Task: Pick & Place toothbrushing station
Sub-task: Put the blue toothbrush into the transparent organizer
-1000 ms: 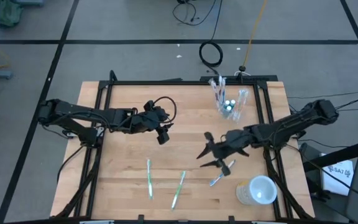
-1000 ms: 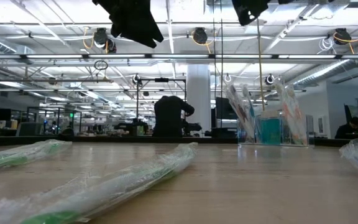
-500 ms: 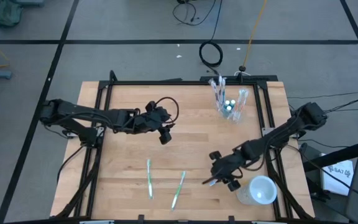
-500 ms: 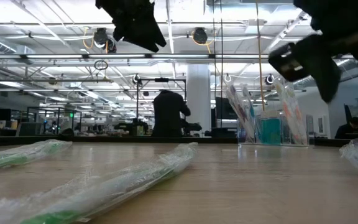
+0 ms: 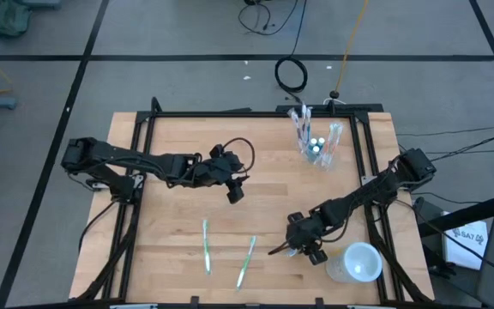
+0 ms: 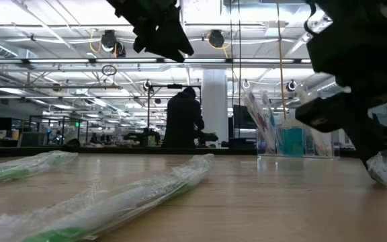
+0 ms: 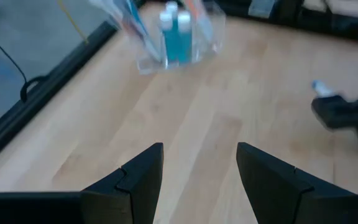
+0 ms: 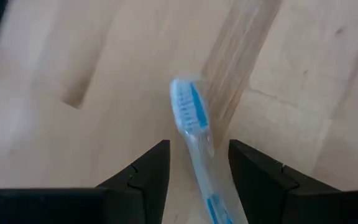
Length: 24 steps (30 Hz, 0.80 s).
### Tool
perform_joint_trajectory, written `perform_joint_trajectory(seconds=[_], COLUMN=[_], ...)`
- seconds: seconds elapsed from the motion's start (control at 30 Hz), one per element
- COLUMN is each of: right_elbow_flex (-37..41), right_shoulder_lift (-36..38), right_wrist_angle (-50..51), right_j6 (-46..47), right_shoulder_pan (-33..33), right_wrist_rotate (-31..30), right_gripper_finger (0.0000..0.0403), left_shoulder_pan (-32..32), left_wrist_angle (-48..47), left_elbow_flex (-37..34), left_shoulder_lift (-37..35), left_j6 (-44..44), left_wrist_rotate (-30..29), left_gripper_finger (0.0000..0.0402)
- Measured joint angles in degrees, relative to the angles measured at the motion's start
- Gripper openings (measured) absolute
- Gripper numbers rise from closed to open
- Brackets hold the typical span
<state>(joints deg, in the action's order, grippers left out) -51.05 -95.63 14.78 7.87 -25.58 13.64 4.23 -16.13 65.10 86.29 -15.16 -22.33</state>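
Your right gripper point(image 8: 194, 168) is low over the table point(image 5: 178, 172), well in front of the clear tumbler point(image 5: 316, 146), its fingers apart and straddling the wrapped blue toothbrush point(image 8: 194, 130), not yet clamping it. If you close off-centre, the slick wrapper can likely squirt sideways or the handle can pivot toward the whitish cup point(image 5: 356, 263) just beside it. Your left gripper point(image 7: 199, 180) hangs open above the table's middle, left of the tumbler, holding nothing. Two green toothbrushes point(image 5: 206, 245) lie further from the tumbler, near the front edge.
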Motion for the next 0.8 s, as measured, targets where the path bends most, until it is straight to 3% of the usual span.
perform_joint_trajectory(seconds=[0.23,0.57,0.7,0.8], right_elbow_flex=[-0.22,-0.07,0.24,0.33], right_shoulder_lift=[-2.76,-2.73,-0.47,3.51], right_wrist_angle=[-0.10,-0.08,0.48,0.43], right_j6=[-3.48,-2.74,-4.25,-6.25], right_shoulder_pan=[0.02,2.41,4.66,6.79], right_wrist_rotate=[-0.11,-0.02,-0.40,-5.25], right_gripper_finger=[0.0153,0.0015,0.0015,0.0015], left_shoulder_pan=[0.02,0.00,-0.04,-0.04], left_wrist_angle=[-0.84,-0.73,-0.73,-0.56], left_elbow_flex=[-0.09,-0.09,-0.09,-0.09], left_shoulder_lift=[0.60,0.60,0.60,0.60], left_j6=[-0.15,4.77,5.34,6.99], left_wrist_rotate=[4.62,4.70,4.48,4.42], left_gripper_finger=[0.0212,0.0212,0.0212,0.0212])
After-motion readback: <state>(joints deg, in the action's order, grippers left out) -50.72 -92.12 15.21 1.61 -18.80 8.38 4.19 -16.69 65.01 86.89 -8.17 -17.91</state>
